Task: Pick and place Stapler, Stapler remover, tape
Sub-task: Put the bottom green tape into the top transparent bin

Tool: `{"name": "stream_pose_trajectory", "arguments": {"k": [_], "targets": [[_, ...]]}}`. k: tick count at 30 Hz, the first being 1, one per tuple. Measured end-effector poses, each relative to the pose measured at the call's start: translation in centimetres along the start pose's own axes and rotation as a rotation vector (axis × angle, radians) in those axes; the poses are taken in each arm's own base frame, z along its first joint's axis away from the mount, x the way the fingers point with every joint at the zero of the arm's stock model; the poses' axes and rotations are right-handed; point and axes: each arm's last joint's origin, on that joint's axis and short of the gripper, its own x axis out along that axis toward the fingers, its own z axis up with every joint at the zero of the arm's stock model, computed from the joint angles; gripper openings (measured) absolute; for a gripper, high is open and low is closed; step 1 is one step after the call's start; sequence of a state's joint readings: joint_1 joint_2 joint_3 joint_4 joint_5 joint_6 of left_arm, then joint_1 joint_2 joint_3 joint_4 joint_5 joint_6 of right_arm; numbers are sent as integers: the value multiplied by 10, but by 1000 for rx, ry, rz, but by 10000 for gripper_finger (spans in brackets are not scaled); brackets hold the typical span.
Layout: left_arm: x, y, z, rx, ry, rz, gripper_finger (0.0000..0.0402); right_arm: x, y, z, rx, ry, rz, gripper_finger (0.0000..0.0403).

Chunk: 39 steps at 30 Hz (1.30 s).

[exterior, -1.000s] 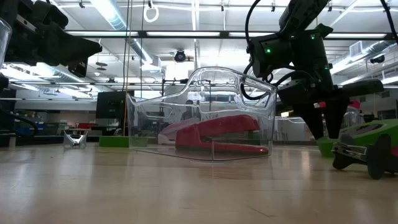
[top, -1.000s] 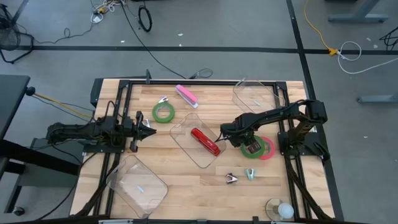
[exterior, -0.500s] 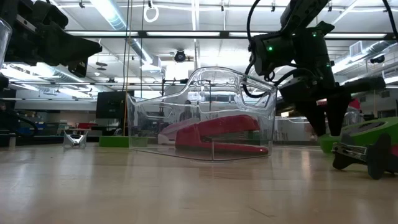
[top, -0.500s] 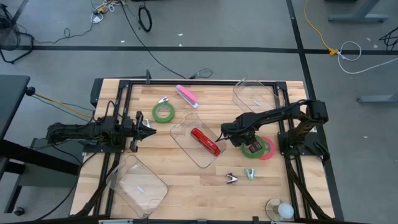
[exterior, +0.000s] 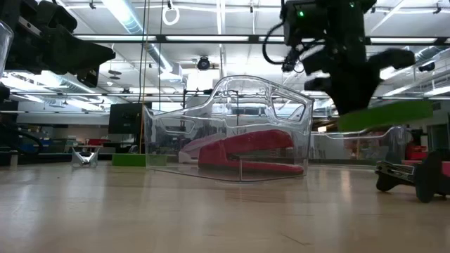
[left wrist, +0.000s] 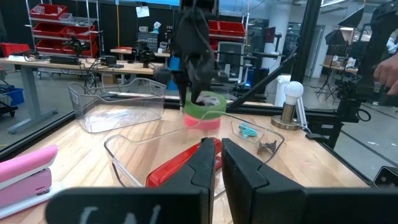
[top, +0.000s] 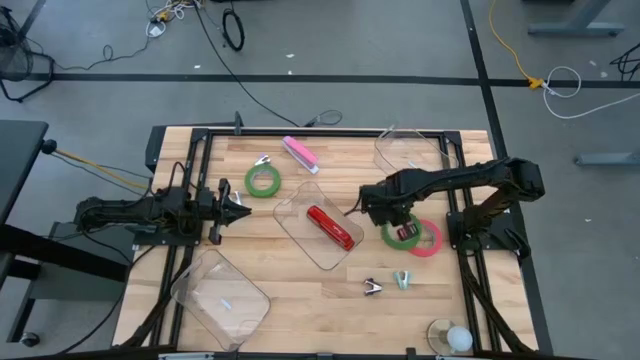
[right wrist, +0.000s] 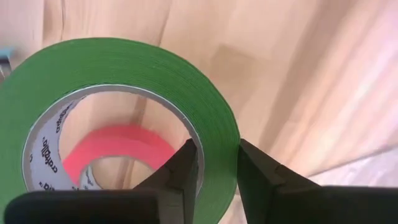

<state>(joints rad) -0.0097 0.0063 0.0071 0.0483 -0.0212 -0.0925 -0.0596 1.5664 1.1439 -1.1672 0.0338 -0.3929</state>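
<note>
Right gripper (right wrist: 214, 168): fingers nearly closed, pinching the wall of a flat green tape ring (top: 401, 233), one finger inside the open centre, one outside.
Held ring: lifted clear of the wooden surface (top: 300, 300), lying level in the low view, above the red-pink tape ring (top: 430, 240).
Key relation: clear plastic tray (top: 300, 200) holding the red stapler (top: 331, 227) lies just beside the held ring, toward the left arm; right arm much nearer.
Left gripper (left wrist: 219, 163): fingers close together, holding nothing, waiting at the left side, well apart.
Other items: second green tape ring (top: 263, 180) and pink stapler (top: 299, 154) at the far edge.
</note>
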Motion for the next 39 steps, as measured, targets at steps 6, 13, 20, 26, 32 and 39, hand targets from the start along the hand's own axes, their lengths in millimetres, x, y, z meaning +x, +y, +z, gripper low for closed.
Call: {"name": "stream_pose_trajectory", "arguments": {"k": [6, 13, 20, 26, 32, 39], "targets": [[0, 0, 0, 0, 0, 0, 30, -35, -15, 6, 95, -108, -44, 93], [0, 0, 0, 0, 0, 0, 30, -70, -33, 10, 165, -237, -100, 93], [0, 0, 0, 0, 0, 0, 30, -88, -46, 8, 181, -296, -138, 93], [0, 0, 0, 0, 0, 0, 30, -90, -58, 1, 202, -301, -153, 93], [0, 0, 0, 0, 0, 0, 30, -89, -74, -9, 254, -301, -166, 93], [0, 0, 0, 0, 0, 0, 30, -89, -88, -19, 313, -293, -173, 93]]}}
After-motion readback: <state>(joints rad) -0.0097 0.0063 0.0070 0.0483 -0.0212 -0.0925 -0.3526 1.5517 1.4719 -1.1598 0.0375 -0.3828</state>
